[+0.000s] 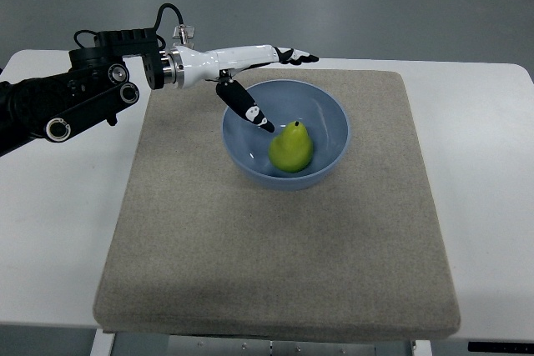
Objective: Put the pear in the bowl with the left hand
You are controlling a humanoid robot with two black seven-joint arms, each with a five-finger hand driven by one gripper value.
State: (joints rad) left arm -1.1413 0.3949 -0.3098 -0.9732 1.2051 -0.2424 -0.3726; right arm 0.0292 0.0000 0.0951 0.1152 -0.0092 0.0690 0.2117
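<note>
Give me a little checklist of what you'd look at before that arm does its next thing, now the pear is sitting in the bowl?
1. Pear inside the blue bowl: ok, it stands upright on the bowl's floor.
2. Left hand free of the pear: ok, fingers spread, holding nothing, a gap between thumb and fruit.
3. Thumb clear of the bowl: cannot tell, it hangs over the rim at the bowl's far left and one steep view does not show height.
4. Bowl fully on the grey mat: ok.
5. Path back toward the left: ok, only bare mat and white table lie there.
6. Right arm: cannot tell, out of view.
</note>
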